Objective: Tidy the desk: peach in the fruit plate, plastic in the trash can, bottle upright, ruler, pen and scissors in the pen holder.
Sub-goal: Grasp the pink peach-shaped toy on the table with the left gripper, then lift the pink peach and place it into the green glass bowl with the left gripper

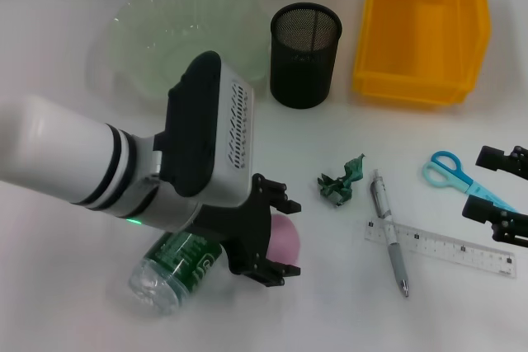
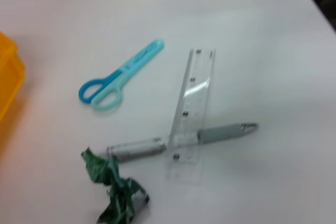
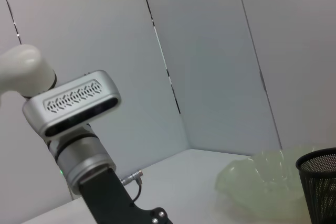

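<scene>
The pink peach (image 1: 289,237) sits between the fingers of my left gripper (image 1: 287,239), which is shut on it low over the table front. The clear green-labelled bottle (image 1: 173,268) lies on its side just beside the wrist. Crumpled green plastic (image 1: 342,180) (image 2: 118,192) lies mid-table. The grey pen (image 1: 389,232) (image 2: 136,149) lies under the clear ruler (image 1: 441,247) (image 2: 191,106). Blue scissors (image 1: 458,175) (image 2: 118,80) lie beside my right gripper (image 1: 497,190), open at the right edge. At the back stand the green glass fruit plate (image 1: 181,26), the black mesh pen holder (image 1: 305,53) and the yellow trash can (image 1: 425,26).
A white wall runs behind the table's far edge. The left arm's white and black body (image 1: 198,146) covers the front left of the table. The right wrist view shows that arm (image 3: 73,103), the plate (image 3: 262,177) and the holder (image 3: 320,182).
</scene>
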### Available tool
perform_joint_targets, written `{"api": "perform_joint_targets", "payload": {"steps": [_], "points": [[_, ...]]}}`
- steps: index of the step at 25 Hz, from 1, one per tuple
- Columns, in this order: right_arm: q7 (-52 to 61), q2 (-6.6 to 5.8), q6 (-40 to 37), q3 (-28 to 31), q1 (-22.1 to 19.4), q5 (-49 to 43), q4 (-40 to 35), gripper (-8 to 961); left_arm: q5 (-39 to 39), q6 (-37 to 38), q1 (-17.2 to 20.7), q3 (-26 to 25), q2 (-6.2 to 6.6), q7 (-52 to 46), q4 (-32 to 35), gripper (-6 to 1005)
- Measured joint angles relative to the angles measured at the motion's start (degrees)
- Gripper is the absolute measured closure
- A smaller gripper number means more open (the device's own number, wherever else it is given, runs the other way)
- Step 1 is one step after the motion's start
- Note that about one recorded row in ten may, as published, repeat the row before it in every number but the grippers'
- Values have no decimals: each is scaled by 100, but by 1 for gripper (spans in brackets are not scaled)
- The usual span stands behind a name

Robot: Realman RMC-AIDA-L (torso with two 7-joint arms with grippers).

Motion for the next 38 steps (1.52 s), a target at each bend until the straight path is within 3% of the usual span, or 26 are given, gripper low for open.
{"api": "perform_joint_targets", "payload": {"steps": [8,13,19,21,22,23,27,28,30,31,38], "points": [[0,6,-7,-17,26,1,14,129,427,-76,-114,219,-1,-51,-58,262],[1,7,-7,-22,39,1,25,129,672,-8,-271,349,-2,-281,-79,450],[2,7,-16,-7,30,1,28,130,387,168,-228,280,12,-237,243,578],[2,8,-10,-6,16,2,32,130,-51,423,-209,2,32,-26,368,620],[2,7,-6,-5,9,2,33,130,-528,696,-192,-489,40,278,435,641],[1,7,-5,-5,6,2,35,130,-528,696,-192,-489,40,278,435,663],[2,7,-7,4,-4,2,36,130,-1609,850,-114,-1845,46,921,312,752],[1,7,-7,4,-3,2,38,130,-1609,850,-114,-1845,46,921,312,774],[2,7,-7,4,-2,2,43,130,-2377,406,-115,-2625,41,1128,-164,819],[2,7,-7,4,2,2,46,130,-2899,-204,-206,-3006,45,1151,-714,845],[16,15,-6,2,75,1,53,131,-3325,-2209,-902,-3324,47,1350,-2505,914]]}}
